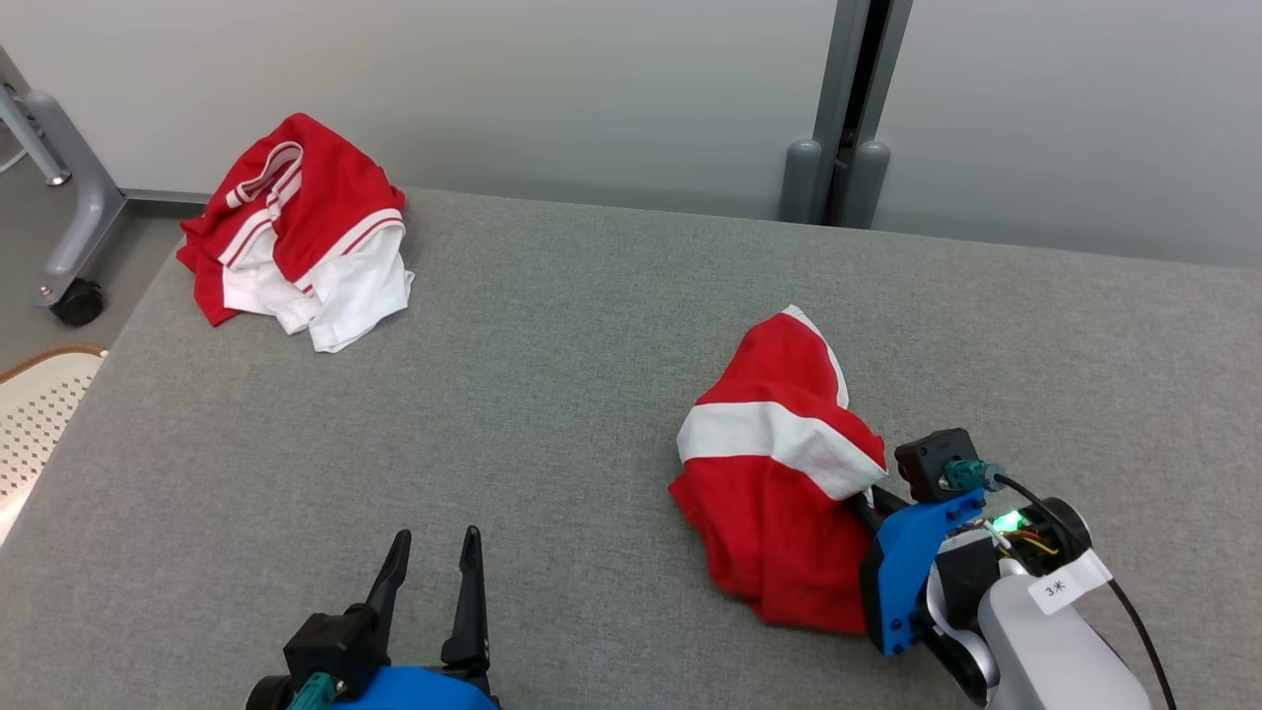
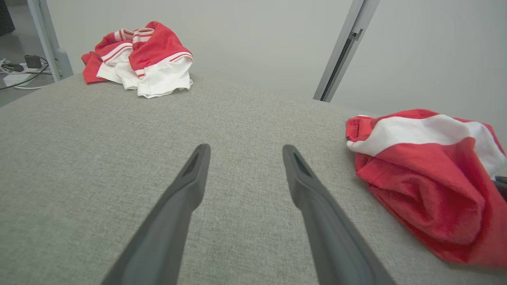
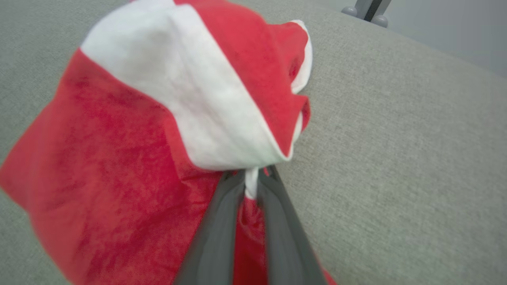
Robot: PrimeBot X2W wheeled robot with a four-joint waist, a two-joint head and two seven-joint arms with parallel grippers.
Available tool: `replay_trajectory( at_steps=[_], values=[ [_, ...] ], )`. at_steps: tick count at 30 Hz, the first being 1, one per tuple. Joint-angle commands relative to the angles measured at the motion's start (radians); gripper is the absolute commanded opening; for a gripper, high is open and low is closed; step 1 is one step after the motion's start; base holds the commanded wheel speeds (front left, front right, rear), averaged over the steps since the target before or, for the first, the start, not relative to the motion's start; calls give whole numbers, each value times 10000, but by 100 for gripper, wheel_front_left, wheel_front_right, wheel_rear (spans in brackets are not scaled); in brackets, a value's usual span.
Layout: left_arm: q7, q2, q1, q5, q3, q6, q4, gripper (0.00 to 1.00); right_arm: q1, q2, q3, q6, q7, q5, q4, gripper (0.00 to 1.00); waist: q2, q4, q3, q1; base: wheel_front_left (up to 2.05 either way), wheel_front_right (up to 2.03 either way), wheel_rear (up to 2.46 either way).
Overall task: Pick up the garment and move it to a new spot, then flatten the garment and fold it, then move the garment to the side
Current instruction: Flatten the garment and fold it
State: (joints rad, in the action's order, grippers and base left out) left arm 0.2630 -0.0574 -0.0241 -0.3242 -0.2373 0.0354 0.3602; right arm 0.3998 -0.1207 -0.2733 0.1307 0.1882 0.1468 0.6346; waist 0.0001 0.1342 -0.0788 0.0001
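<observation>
A red garment with a white band (image 1: 779, 473) lies bunched on the grey table at the right. My right gripper (image 1: 866, 505) is shut on its right edge; in the right wrist view the two fingers (image 3: 222, 233) pinch a fold of cloth under the white band (image 3: 186, 95). The same garment (image 2: 427, 178) shows at the right of the left wrist view. My left gripper (image 1: 429, 557) rests open near the table's front edge, well to the left of the garment, with bare table between its fingers (image 2: 186, 186).
A second red and white garment (image 1: 296, 232) lies crumpled at the table's far left corner. The grey table (image 1: 552, 394) stretches between the two garments. A wheeled grey frame (image 1: 74, 227) stands past the left edge, a grey post (image 1: 838, 138) behind the table.
</observation>
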Motion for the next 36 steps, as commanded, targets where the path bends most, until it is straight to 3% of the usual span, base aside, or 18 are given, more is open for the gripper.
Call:
replay_trajectory(
  at_steps=[1, 8, 20, 26, 30, 36],
  values=[
    [27, 16, -125, 73, 67, -5, 23, 100, 196, -101, -149, 1, -212, 140, -110, 0, -1, -12, -1, -1, 0, 0, 0],
    [27, 47, -113, 100, 121, 4, 23, 100, 657, -80, -299, 1, -1006, 231, -914, 0, -1, -234, 113, -1, 0, 0, 0],
    [27, 64, -115, 181, 186, 18, 76, 100, 1422, 509, -1280, 1, -1954, 429, -3466, 0, -1, -377, 375, -1, 0, 0, 0],
    [27, 67, -52, 196, 304, 6, 10, 100, 1001, 655, -1114, 1, -2214, 849, -4786, 0, -1, -447, 384, -1, 0, 0, 0],
    [27, 71, -35, 254, 337, 4, -31, 100, 47, 375, -546, 1, -1601, 498, -4832, 0, -1, -532, 330, -1, 0, 0, 0],
    [27, 68, -151, 267, 286, 60, 14, 100, -1648, -282, 388, -1, -1281, -406, -3962, 0, -1, -653, 193, -1, 0, 0, 0]
  ],
)
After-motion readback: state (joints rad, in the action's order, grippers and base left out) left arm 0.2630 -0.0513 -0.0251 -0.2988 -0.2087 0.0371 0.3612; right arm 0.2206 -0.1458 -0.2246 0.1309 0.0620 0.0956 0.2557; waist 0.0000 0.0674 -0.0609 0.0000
